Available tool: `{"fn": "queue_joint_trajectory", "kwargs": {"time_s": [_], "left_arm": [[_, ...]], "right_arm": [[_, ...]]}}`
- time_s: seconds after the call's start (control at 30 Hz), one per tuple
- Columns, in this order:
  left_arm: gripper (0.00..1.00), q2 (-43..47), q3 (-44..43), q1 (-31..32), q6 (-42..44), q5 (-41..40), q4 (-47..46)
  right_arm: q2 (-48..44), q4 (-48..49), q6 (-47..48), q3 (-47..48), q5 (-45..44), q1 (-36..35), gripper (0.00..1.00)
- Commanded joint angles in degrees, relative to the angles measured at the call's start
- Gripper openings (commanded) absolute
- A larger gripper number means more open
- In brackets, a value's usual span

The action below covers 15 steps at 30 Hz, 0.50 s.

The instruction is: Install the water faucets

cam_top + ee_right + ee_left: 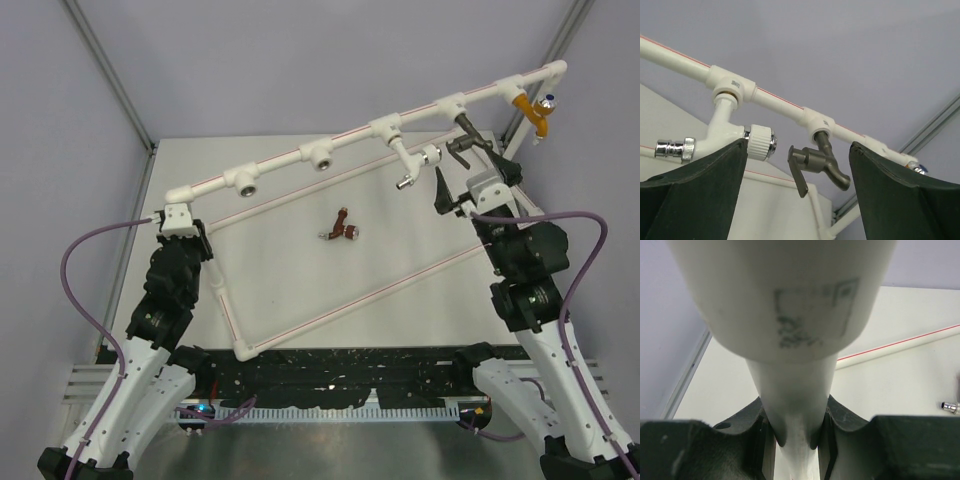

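White pipe frame on the table, read from left to right. Left gripper: clamped on the frame's left corner fitting. The wrist view shows the pipe pinched between both fingers, steadying the frame. Next along the raised rail, two tee sockets stand empty. Below them, inside the frame, the reddish-brown faucet lies on its side on the table, well apart from both grippers and not yet installed. Third tee: the white faucet hangs seated, with a silver tip at one end and a ribbed white knob at the other. Fourth tee: a grey lever faucet, likewise seated. Right gripper: jaws spread wide and holding nothing. The grey faucet shows between its fingers, with no contact that can be seen. Far right: an orange faucet at the rail's end.

Handling, as judged: the loose faucet looks small, light and rigid. Its smooth rounded body is likely to roll or twist under a pinch. It is best taken across the middle of the body, leaving the threaded end free. Which end that is cannot be told from here.
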State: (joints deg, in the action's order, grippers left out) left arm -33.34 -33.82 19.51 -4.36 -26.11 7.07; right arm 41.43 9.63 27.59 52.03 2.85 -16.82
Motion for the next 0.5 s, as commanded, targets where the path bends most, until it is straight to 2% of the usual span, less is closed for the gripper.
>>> {"fn": "queue_joint_trajectory", "kwargs": {"time_s": [0.0,0.2,0.47], "left_arm": [[0.0,-0.2,-1.0,0.4,4.1,2.1,2.3],[0.0,-0.1,-0.9,0.4,4.1,2.1,2.3],[0.0,-0.1,-1.1,0.4,4.1,2.1,2.4]], "right_arm": [[-2.3,-7.3,24.1,0.7,7.9,-0.1,0.88],[-0.7,-10.9,35.9,-0.3,13.2,-0.1,0.89],[3.2,-7.2,40.8,0.2,13.3,-1.4,0.84]]}}
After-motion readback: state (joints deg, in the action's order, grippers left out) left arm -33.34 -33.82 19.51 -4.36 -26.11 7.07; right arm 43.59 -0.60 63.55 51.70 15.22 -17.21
